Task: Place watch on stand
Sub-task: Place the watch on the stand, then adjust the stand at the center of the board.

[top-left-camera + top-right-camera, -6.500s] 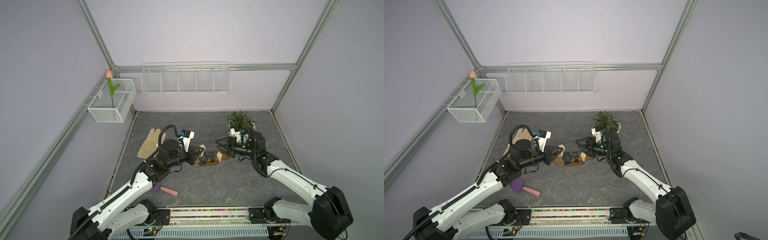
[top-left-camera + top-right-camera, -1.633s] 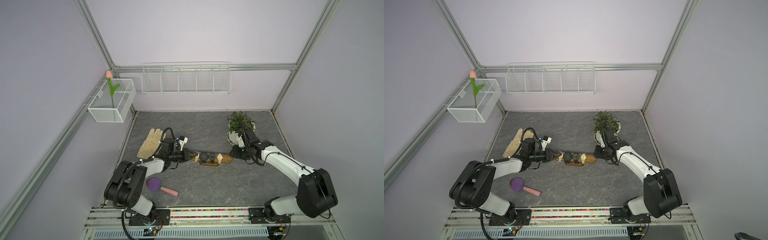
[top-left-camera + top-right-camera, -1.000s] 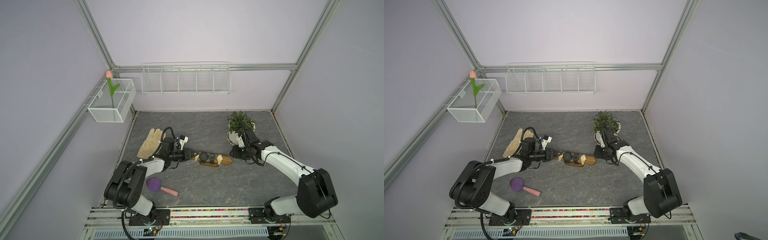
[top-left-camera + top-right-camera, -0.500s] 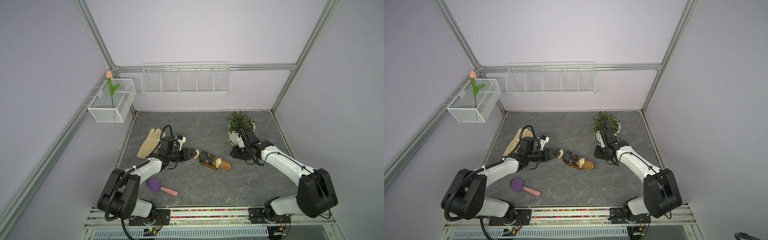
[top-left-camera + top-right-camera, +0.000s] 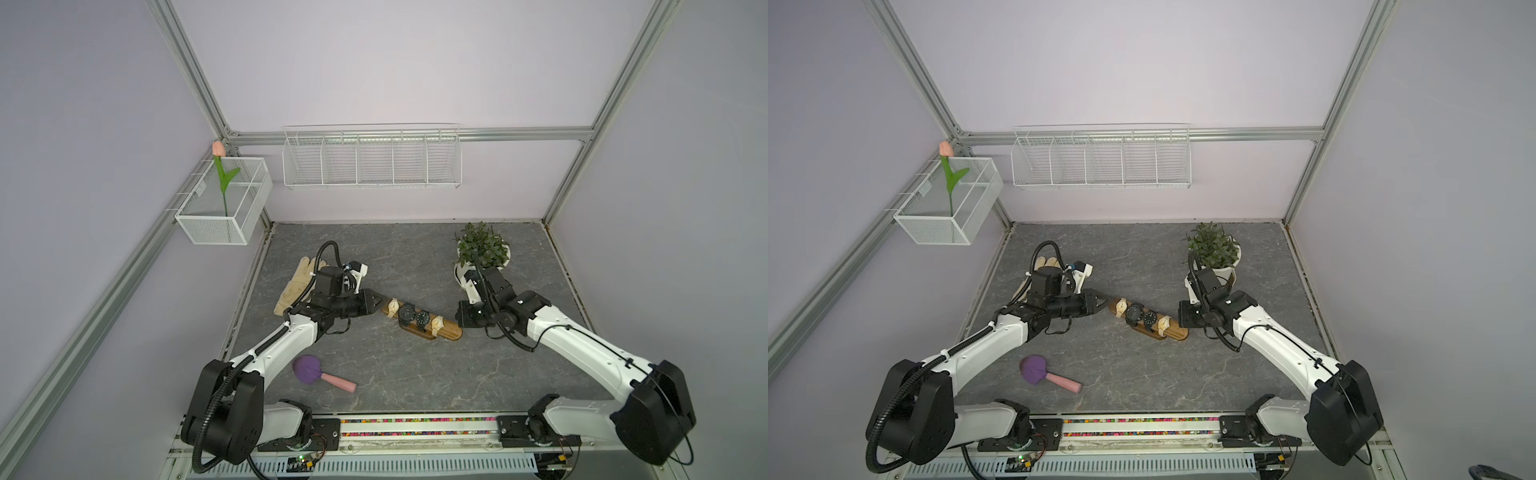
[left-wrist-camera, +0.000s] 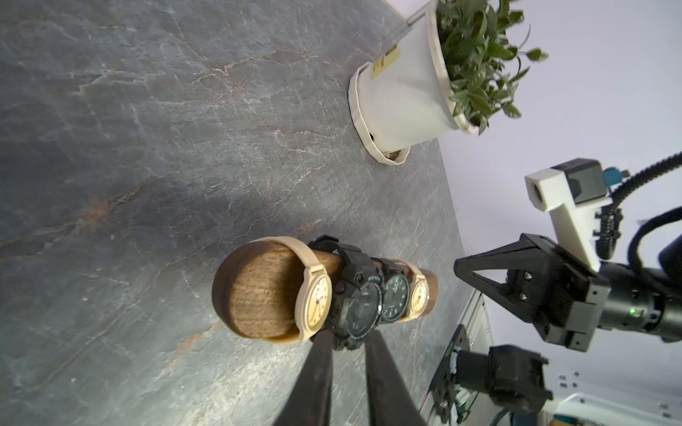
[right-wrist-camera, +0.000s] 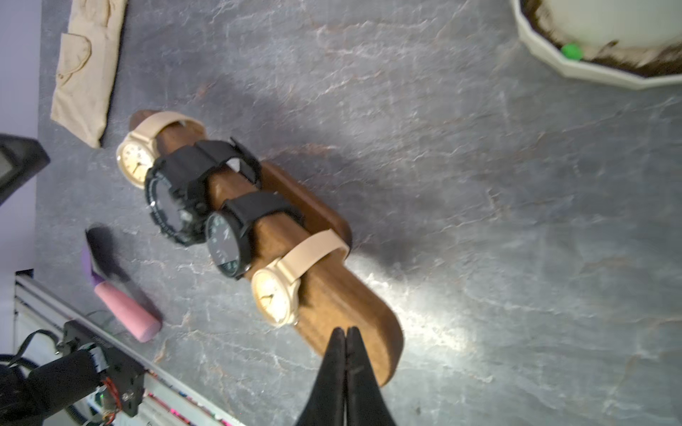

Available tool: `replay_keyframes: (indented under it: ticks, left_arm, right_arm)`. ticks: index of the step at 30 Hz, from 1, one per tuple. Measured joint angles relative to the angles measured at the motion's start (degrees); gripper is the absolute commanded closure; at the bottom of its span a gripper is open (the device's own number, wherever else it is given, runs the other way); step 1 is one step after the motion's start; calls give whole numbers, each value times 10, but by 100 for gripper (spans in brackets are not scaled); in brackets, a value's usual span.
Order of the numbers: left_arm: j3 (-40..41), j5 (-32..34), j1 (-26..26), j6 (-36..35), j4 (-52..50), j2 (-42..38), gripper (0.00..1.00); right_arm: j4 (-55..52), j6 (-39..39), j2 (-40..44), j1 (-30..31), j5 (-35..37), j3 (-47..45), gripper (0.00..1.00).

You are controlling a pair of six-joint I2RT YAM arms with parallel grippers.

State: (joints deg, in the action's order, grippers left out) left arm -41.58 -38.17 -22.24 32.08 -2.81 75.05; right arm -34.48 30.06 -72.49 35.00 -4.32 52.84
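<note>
Four watches (image 5: 407, 313) sit strapped on the stand (image 5: 451, 332), slanted on the desk (image 5: 415, 257).
Empty left gripper (image 6: 347, 337) narrowly parted by one end; right gripper (image 7: 345, 330) pinched closed (holding nothing) at the other.

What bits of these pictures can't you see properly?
The glove: partly hidden behind the left arm in both top views.
The plant pot: partly behind the right arm in both top views; cut off by the picture edge in the right wrist view.
The brush: its purple head is blurred in the right wrist view.
The watch faces: too small in both top views to read the hands.
</note>
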Motion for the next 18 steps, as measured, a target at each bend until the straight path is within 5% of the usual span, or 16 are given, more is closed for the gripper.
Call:
replay_keyframes:
  ticks: [18]
  left_arm:
    - [0,-40,-19,38,91,69,100]
  right_arm:
    - [-4,60,2,73,3,-71,93]
